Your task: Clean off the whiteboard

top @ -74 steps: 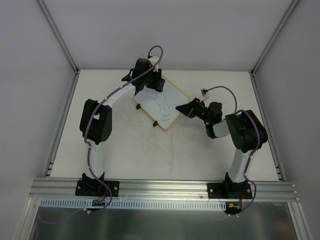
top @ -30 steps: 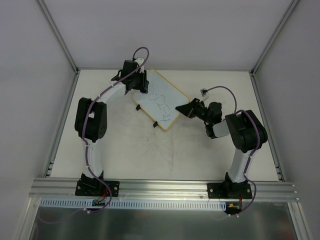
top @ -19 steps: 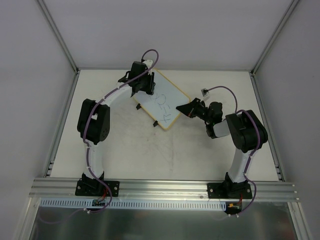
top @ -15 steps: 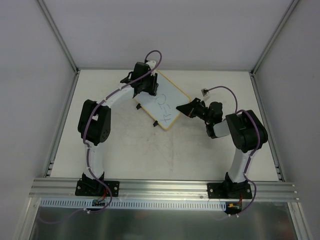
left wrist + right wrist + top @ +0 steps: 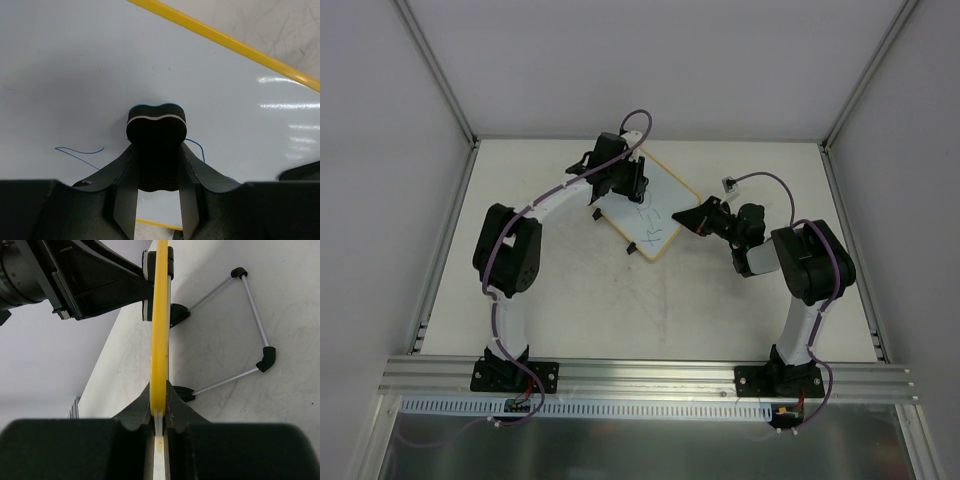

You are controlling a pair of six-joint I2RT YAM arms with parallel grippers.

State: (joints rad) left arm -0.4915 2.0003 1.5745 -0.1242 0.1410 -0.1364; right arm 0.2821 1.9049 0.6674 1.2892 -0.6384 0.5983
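Currently:
- whiteboard [image 5: 668,195] at far middle of table [image 5: 620,310], wire stand [image 5: 250,325] at its clips
- right hand [image 5: 159,410] clenched on yellow frame edge
- left hand [image 5: 156,167] grasping eraser [image 5: 155,125], pressed on board

Risks:
- hard push slides board out of right grip
- eraser twists between fingers
- blue strokes [image 5: 80,150] missed

The left arm reaches far forward with its elbow bowed outward. The left gripper [image 5: 624,183] points down, clamped on the eraser [image 5: 156,125]. The right arm is folded low, and the right gripper [image 5: 686,217] points left, pinching the whiteboard [image 5: 665,197] edge.
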